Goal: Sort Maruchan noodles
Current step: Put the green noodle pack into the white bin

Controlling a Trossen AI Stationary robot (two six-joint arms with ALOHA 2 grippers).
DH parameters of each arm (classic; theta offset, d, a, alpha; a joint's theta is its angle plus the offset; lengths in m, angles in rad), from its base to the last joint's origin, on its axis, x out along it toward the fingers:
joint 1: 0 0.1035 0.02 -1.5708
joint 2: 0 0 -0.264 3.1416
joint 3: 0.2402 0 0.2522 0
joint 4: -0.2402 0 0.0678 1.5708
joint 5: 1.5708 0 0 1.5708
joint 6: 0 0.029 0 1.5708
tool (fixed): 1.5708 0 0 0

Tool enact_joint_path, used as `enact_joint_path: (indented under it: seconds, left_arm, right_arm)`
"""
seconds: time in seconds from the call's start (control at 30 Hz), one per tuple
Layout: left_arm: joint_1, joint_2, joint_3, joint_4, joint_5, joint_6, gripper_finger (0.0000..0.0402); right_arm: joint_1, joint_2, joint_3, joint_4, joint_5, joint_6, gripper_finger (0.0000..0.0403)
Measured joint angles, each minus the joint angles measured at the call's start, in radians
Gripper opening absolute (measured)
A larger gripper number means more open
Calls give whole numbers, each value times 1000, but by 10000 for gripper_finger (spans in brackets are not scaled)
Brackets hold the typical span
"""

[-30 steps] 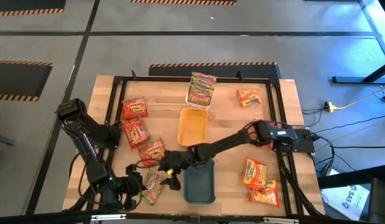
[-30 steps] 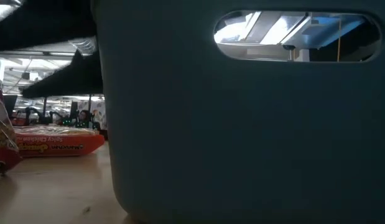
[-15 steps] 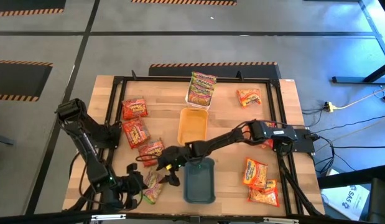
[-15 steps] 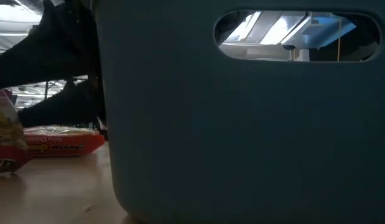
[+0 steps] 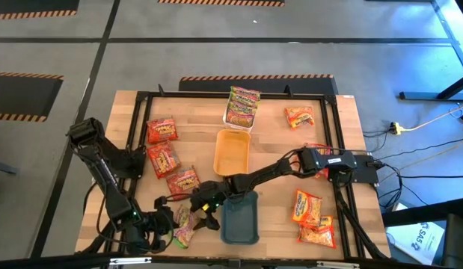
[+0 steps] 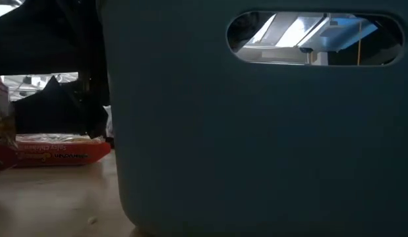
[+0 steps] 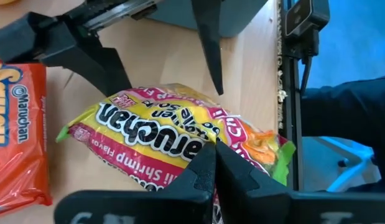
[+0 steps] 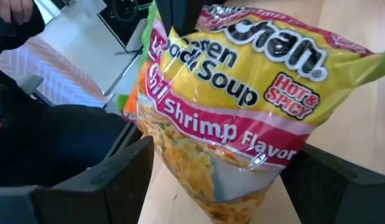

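Judging by the teal tray [image 5: 240, 220] and orange tray [image 5: 232, 152] lying empty, sorting is far from done: beside the teal tray, the right tool [image 5: 204, 211] straddles, jaws apart, the green-pink packet [image 7: 180, 140] pinched by the closed left tool [image 7: 212, 163]

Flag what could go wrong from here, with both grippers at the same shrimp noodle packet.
1. Tug of war: the left gripper is shut on the green-pink shrimp packet while the right gripper stands open around its other end. If the right closes and pulls before the left lets go, the wrapper may tear.
2. If the left releases first, the packet could drop.
3. The two arms work close together beside the teal tray, so they may collide or nudge it.
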Motion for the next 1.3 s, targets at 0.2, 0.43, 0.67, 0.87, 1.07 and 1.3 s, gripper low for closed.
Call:
enact_joint_path:
  seconds: [0.2,0.43,0.67,0.87,1.07,1.3]
  left_arm:
    - [1,0,0,-1,19,-7,0]
    - [1,0,0,3,33,-8,0]
    - [1,1,-2,-10,57,-121,1]
    - [9,1,-3,-11,88,-192,46]
    - [32,1,-3,-5,106,-195,125]
    - [66,-35,-3,-9,212,-185,175]
  right_arm:
    - [1,0,0,3,53,-1,267]
    - [1,0,0,3,66,-1,163]
    - [3,0,0,0,81,-9,93]
    - [3,-2,1,2,102,-15,85]
    - [3,-3,1,-26,128,-25,84]
    - [22,-9,6,-96,191,-47,83]
